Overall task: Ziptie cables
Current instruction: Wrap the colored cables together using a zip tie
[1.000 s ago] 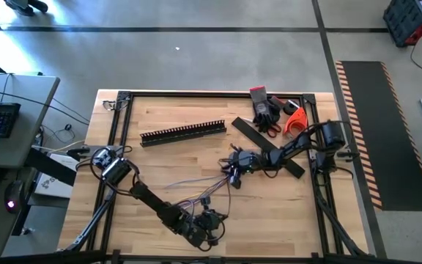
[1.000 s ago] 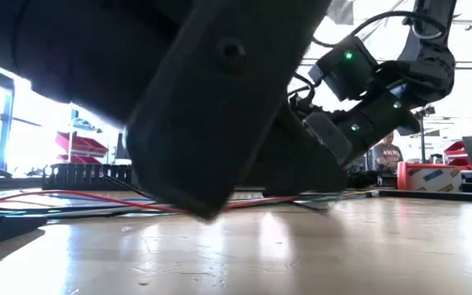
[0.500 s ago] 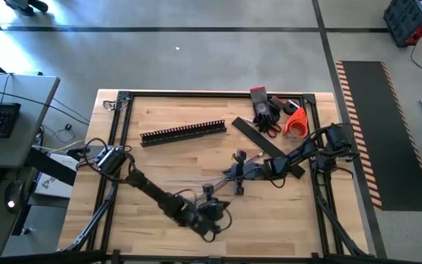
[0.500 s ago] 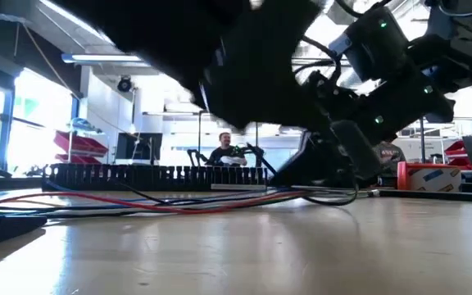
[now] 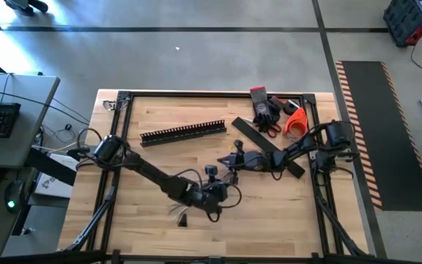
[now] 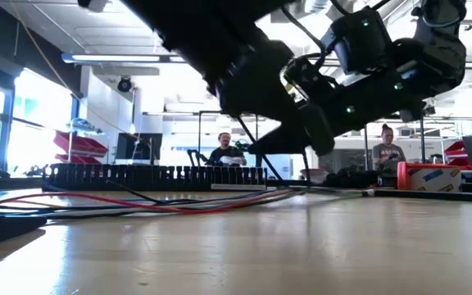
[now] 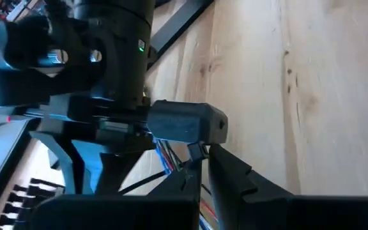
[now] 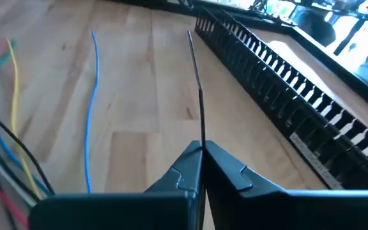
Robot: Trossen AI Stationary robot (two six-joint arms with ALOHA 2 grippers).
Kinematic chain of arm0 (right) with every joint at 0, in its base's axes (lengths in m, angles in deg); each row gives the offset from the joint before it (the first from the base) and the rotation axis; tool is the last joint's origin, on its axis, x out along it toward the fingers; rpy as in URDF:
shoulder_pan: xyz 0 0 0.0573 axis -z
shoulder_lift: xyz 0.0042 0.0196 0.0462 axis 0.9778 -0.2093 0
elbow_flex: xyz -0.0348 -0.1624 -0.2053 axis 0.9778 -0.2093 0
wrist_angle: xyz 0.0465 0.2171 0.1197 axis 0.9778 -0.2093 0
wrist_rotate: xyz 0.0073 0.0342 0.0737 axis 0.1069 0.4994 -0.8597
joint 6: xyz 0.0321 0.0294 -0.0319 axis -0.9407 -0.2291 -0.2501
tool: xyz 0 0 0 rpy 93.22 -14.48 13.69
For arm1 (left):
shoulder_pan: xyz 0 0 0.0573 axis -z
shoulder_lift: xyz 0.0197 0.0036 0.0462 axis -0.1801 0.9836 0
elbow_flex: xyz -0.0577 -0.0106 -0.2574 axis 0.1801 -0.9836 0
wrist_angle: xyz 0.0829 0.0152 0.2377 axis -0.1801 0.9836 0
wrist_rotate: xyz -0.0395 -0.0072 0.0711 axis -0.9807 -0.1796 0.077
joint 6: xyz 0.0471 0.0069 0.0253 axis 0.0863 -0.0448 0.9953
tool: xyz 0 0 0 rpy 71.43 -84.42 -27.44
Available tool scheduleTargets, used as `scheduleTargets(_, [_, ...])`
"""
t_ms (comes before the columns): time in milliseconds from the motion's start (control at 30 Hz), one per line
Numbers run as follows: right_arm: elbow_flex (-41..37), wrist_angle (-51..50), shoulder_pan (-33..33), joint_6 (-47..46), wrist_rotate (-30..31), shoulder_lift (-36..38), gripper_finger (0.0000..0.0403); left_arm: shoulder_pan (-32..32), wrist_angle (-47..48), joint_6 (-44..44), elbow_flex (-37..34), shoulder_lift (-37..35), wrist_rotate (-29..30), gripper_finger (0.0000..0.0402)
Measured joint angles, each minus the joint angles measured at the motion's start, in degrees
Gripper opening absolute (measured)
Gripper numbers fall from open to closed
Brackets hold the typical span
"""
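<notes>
We see a wooden table (image 5: 160, 158) on a grey floor (image 5: 196, 59). Thin coloured cables (image 6: 97, 202) lie flat. Both end effectors (image 8: 201, 167) (image 7: 200, 167) look closed, the right one pinching a thin black zip tie.

Slotted rail (image 5: 182, 134) behind cables (image 5: 196, 192); both hands mid-table, left (image 5: 218, 192) nearer front, right (image 5: 234, 159).

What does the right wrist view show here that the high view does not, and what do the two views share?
Only the right wrist view shows the right gripper shut on a thin black strand that runs out ahead of it, and the separate blue and yellow wires lying on the wood.

Only the high view shows the left gripper meeting the right gripper mid-table, plus the flat black strip, black gloves and orange tape roll at the far right.

Both show the slotted rail and the cables.
</notes>
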Motion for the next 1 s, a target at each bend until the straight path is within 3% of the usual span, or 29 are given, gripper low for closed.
scheduleTargets(67, [0.0, 0.01, -0.71, -1.8, 0.0, -0.01, 0.0, 0.0, -0.4, 0.75, -0.34, -0.37, -1.02, 0.0])
scheduleTargets(167, [0.0, -0.13, -2.84, -3.29, 2.7, -0.08, 0.0, -0.07, -8.76, 0.42, -4.53, -0.34, -2.92, 0.0])
scheduleTargets(367, [0.0, -0.88, -7.22, -6.2, 10.04, -0.08, 0.0, 0.28, -42.78, -1.75, -19.33, -0.22, -3.73, 0.0])
scheduleTargets(467, [0.0, -0.9, -8.57, -8.09, 12.42, -0.08, 0.0, 0.33, -54.48, -3.98, -24.81, -0.24, -6.45, 0.0])
scheduleTargets(633, [0.0, -0.9, -9.13, -11.76, 16.38, -0.08, 0.0, 0.5, -55.58, -6.36, -27.69, 0.15, -11.91, 0.0007])
scheduleTargets(767, [0.02, -0.88, -9.08, -17.61, 18.99, -0.08, 0.0, 0.55, -55.1, -6.45, -26.87, 3.91, -16.72, 0.0041])
scheduleTargets(1000, [0.04, -6.07, -8.64, -32.18, 24.38, -0.08, 0.0, 0.13, -56.05, 1.13, -20.76, 11.87, -14.87, 0.0117])
